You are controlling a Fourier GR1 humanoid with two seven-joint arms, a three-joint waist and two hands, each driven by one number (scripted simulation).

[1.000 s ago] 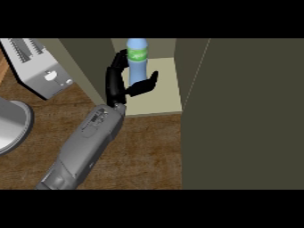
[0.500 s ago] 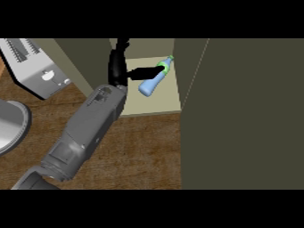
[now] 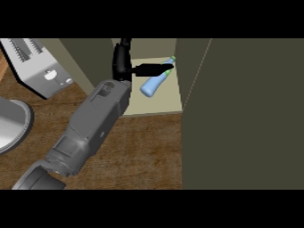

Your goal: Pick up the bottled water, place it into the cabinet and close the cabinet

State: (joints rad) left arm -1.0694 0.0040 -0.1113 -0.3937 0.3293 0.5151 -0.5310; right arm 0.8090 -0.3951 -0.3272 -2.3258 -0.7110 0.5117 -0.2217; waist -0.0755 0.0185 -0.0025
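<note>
The pale blue plastic water bottle [image 3: 155, 81] lies tilted inside the open beige cabinet [image 3: 155, 107], on its shelf. The black left hand [image 3: 129, 67] reaches in beside it, thumb touching the bottle's neck; whether its fingers grip, I cannot tell. Pulling out carelessly could drag the toppled bottle off the shelf.

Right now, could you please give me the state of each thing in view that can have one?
Bottled water: tilted inside the cabinet, cap end up near the hand.
Cabinet: open, door swung out at the right.
Hand: inside the cabinet, thumb reaching to the bottle's upper end.
Toaster: nothing visible in its slots.
</note>
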